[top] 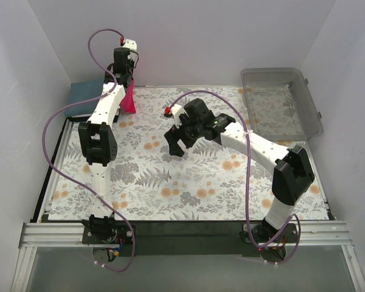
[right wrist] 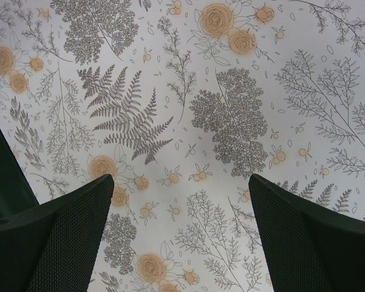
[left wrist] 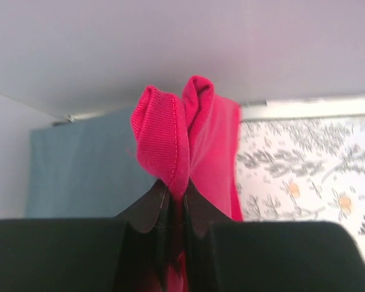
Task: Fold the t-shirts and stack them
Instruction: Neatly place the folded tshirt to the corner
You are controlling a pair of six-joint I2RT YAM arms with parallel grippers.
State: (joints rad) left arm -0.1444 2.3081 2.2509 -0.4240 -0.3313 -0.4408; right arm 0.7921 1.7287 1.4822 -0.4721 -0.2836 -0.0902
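Left wrist view: left gripper (left wrist: pixel 175 198) is clamped on the crimson-pink t-shirt (left wrist: pixel 164 134).
Right gripper (right wrist: pixel 179 185) hangs with fingers wide apart above the floral table (right wrist: pixel 243 115).

Two t-shirts: one crimson-pink t-shirt (left wrist: pixel 213 140) and one teal-blue t-shirt (top: pixel 85 92), both at the far left. One clear plastic bin (top: pixel 274 72) at the far right. One desk (top: pixel 188 188) with one floral cover. Two arms, the left arm (top: pixel 100 140) and the right arm (top: pixel 258 148). Two pincers, one per arm: the left pincer (left wrist: pixel 175 194) and the right pincer (right wrist: pixel 179 188). Two purple cables, the left cable (top: pixel 53 121) and the right cable (top: pixel 247 182).
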